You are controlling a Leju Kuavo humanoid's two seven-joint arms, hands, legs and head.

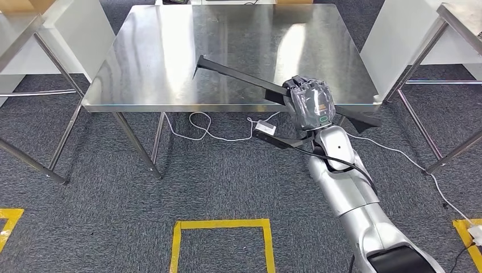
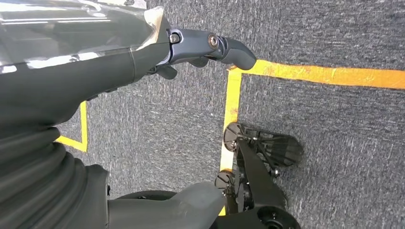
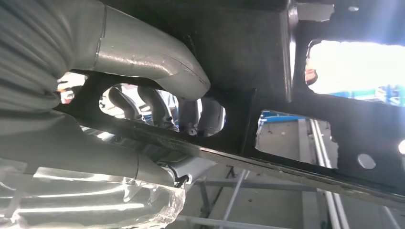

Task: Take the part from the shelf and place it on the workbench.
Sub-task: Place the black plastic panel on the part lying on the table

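Right hand (image 1: 310,102), centre right of frame, is closed around a long black metal part (image 1: 239,74). The part reaches up-left across the steel workbench (image 1: 148,62); its other end overhangs the near edge. It looks stiff, thin, cut-out, likely front-heavy; a mid-length grip suits it. Left hand (image 2: 210,45) hangs over carpet, fingers loosely curled, holding nothing.

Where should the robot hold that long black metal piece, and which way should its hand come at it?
Probably near its middle, where the right hand grips it now. The black part is long and flat, with one end over the steel workbench and the other past the edge, so a middle hold likely balances it. Coming from the robot's side of the table, fingers can hook through its cutouts.
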